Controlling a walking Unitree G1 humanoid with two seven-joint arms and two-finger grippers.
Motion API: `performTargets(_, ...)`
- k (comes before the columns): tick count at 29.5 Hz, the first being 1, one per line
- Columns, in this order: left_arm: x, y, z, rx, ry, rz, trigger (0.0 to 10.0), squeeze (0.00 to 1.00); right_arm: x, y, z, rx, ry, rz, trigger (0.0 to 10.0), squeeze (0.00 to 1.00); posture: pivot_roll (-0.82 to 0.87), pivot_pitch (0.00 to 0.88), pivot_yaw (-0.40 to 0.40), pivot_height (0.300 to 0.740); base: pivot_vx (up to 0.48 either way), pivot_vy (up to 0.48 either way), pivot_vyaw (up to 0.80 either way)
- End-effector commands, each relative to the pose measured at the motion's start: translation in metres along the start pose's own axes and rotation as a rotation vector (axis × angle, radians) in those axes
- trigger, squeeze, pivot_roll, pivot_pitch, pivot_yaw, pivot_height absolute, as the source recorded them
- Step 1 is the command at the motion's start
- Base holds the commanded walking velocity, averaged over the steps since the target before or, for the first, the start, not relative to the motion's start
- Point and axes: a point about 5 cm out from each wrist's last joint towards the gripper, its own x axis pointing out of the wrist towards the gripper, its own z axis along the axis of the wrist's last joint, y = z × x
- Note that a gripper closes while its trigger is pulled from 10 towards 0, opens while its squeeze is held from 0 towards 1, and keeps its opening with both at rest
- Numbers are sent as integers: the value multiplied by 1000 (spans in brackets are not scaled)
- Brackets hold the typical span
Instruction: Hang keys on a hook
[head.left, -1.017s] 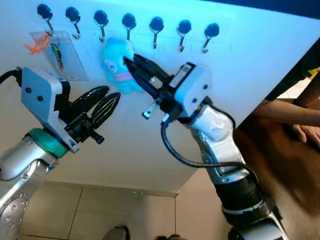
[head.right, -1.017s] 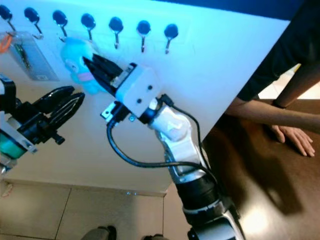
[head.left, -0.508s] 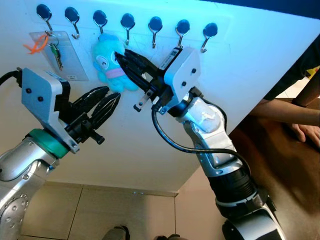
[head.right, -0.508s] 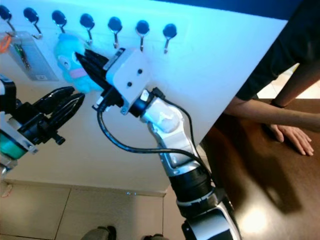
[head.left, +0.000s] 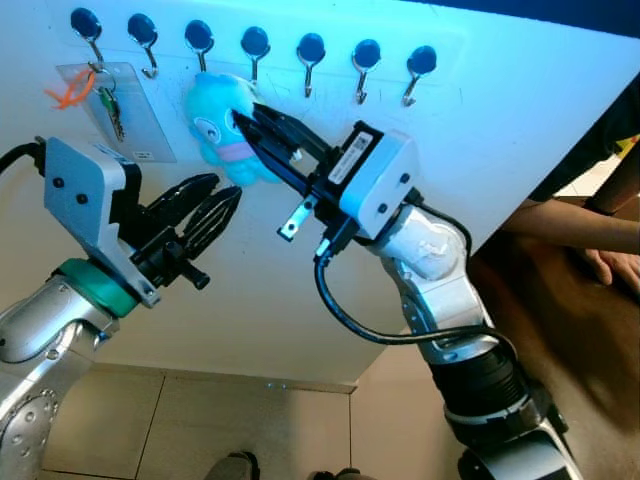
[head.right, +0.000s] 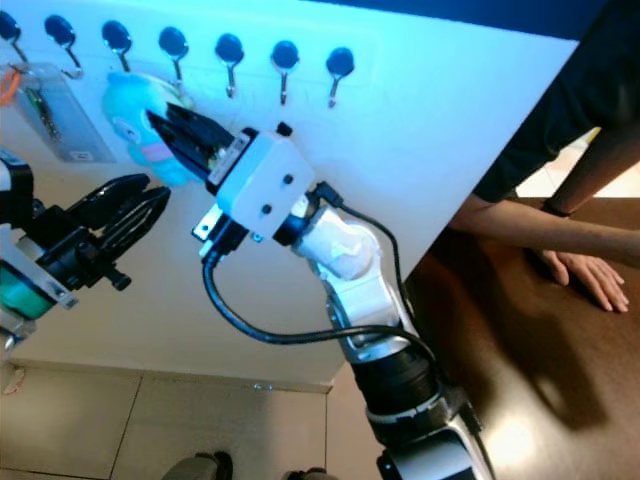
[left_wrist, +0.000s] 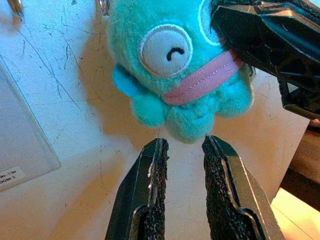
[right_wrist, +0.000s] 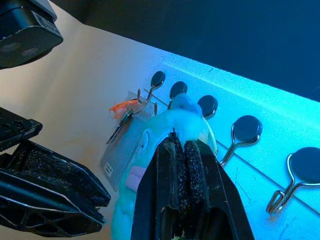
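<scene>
A fluffy teal plush keychain (head.left: 213, 112) with a pink mouth is pressed against the white board (head.left: 500, 130), just under the third of several black-capped hooks (head.left: 198, 40). My right gripper (head.left: 243, 118) is shut on the plush's top, seen close up in the right wrist view (right_wrist: 180, 142). My left gripper (head.left: 228, 196) hovers just below the plush (left_wrist: 175, 65) without touching it. Its fingers (left_wrist: 156, 165) stand slightly open with nothing between them.
The leftmost hook (head.left: 88, 25) carries a clear card holder (head.left: 135, 125) with keys (head.left: 110, 105) and an orange tie (head.left: 73, 93). The hooks further right are bare. A person's arm (head.left: 580, 228) rests on a brown table (head.right: 520, 380) at the right. Tiled floor lies below.
The right gripper swung the plush left and up toward the hooks, then its wrist dropped back right; the plush now sits slightly left of before. The left arm has not moved.
</scene>
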Motion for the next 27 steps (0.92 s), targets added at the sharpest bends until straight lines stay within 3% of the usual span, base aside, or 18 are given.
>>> performTargets(1,-1,-2,-1,0,10,-9,10000,0,-2,0,2,-10,-13,-10,10000,0,126,68,26,740,0,0,0)
performTargets(15,-1,-3,-1,-1,10,-8,10000,0,15,-6,-10,75,41,-71,10000,0,129,75,21,740,0,0,0)
performTargets(23,-1,-4,-1,-5,10,-7,10000,0,18,3,-23,141,152,0,10000,0,127,77,18,740,0,0,0)
performTargets(27,-1,-4,-2,-6,10,-5,10000,0,10,13,-37,198,248,44,10000,0,127,77,15,740,0,0,0)
